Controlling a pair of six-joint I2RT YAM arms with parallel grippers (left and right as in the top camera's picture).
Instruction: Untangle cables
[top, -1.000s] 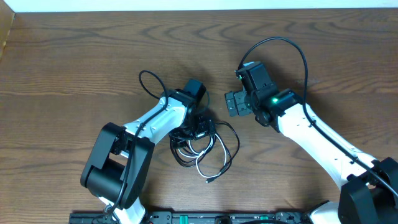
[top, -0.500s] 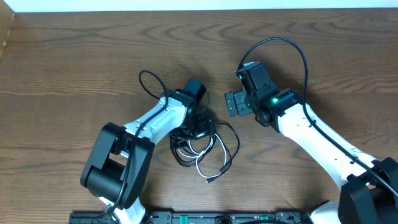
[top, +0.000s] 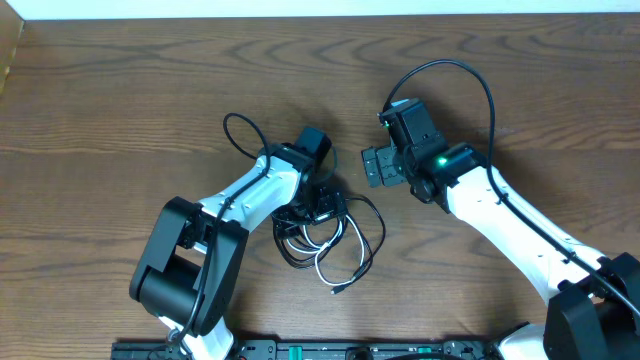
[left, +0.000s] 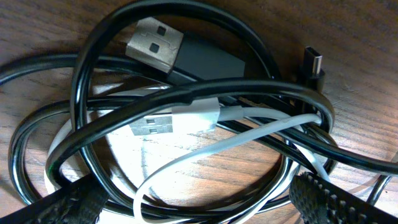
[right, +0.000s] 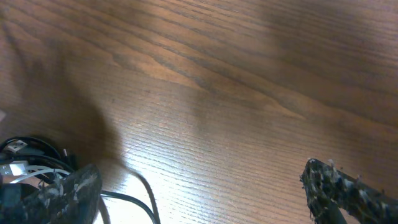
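Observation:
The cables lie in one tangle (top: 335, 240) on the wooden table, black loops crossed with a white cable (top: 333, 252). My left gripper (top: 322, 205) is down on the tangle's upper part. In the left wrist view its fingers (left: 199, 208) are open and straddle the loops. That view shows a black USB plug (left: 168, 50), a white USB plug (left: 168, 121) and a small black plug (left: 314, 65). My right gripper (top: 378, 165) is open and empty, up and to the right of the tangle. Its wrist view (right: 205, 193) shows bare wood, with the cables (right: 31, 165) at the left edge.
A thicker black arm wire (top: 240, 135) loops left of the left wrist, and another (top: 470, 85) arcs over the right arm. The table's far edge (top: 320, 12) meets a white strip. The arm bases stand at the near edge.

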